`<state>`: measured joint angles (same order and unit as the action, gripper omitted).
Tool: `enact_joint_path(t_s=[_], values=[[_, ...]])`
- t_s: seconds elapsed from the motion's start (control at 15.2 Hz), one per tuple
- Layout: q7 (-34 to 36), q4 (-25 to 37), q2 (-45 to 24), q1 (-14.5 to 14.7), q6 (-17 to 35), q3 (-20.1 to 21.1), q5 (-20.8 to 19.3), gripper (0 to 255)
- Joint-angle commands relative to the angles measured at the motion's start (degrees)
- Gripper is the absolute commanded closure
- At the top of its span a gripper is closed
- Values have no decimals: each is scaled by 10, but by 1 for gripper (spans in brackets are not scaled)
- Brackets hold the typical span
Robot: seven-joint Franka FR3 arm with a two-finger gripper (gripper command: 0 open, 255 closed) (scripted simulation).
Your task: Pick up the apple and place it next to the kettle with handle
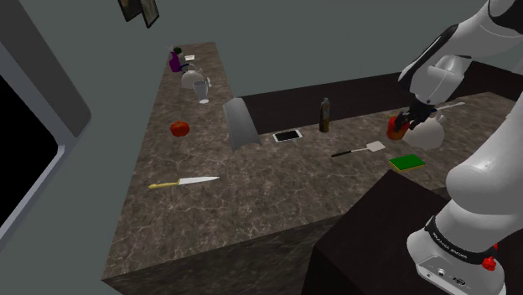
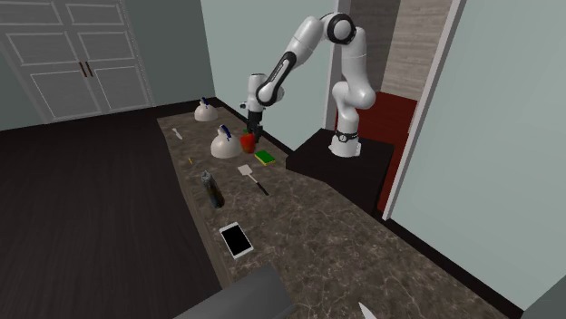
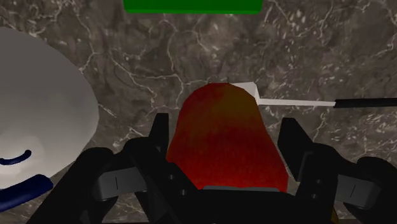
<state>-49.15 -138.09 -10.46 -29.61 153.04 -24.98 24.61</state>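
A red apple sits between my two black fingers, which press on its sides, so my gripper is shut on it. In the shoulder view the apple hangs at the gripper, right beside a white kettle. The second exterior view shows the apple low over the counter, just to the right of that kettle, which has a dark blue handle. The kettle is close beside one finger. Whether the apple touches the counter I cannot tell.
A green sponge and a spatula lie near the gripper. A dark bottle, a phone and a knife are on the counter. Further along sit another red fruit and a second kettle.
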Motion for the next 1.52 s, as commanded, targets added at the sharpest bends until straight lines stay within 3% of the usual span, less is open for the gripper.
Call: enact_joint_path(t_s=[0.0,0.92,1.45], values=[[-19,1,-16,-6,12,8,23,255],[-137,28,-128,-68,84,94,165,255],[-140,29,-131,-71,86,97,168,255]])
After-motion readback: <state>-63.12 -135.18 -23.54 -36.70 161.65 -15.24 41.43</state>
